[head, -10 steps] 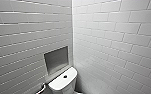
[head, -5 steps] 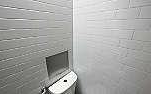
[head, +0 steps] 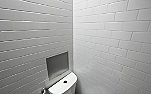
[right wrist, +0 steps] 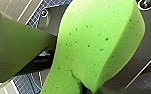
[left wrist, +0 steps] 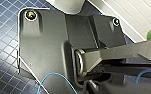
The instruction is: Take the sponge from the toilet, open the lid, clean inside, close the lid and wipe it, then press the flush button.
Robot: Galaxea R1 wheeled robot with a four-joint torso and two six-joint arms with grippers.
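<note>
Two walls of pale, brick-laid tiles meet in a corner: the left wall (head: 28,37) runs back to it and the right wall (head: 116,42) spreads away from it. The floor (left wrist: 3,37) is small dark blue square tiles; in the left wrist view it meets a white tiled wall along a straight edge.

The toilet (head: 62,87) stands low in the head view, showing its white tank with rounded corners, cut off by the picture's lower edge. The tank's long side lies just beside the left wall, and its far end stops near the corner. Between the tank and the right wall there is open space. Above the tank, a rectangular niche (head: 57,63) is sunk into the left wall, its lower edge near the tank top but apart from it.

The sponge (right wrist: 98,45), bright green and speckled with pores, looms large in the right wrist view. It is off the toilet, above the blue floor, with its rounded edge against the robot's dark plate. The right end effector (right wrist: 84,88) holds it, pinched at its narrow part. A sliver of green also shows in the left wrist view.

I cannot tell whether the left end effector (left wrist: 131,62) is wide or narrow.

The flush button (head: 65,81), small, dark and round, sits in the middle of the tank top, well clear of its edges.
</note>
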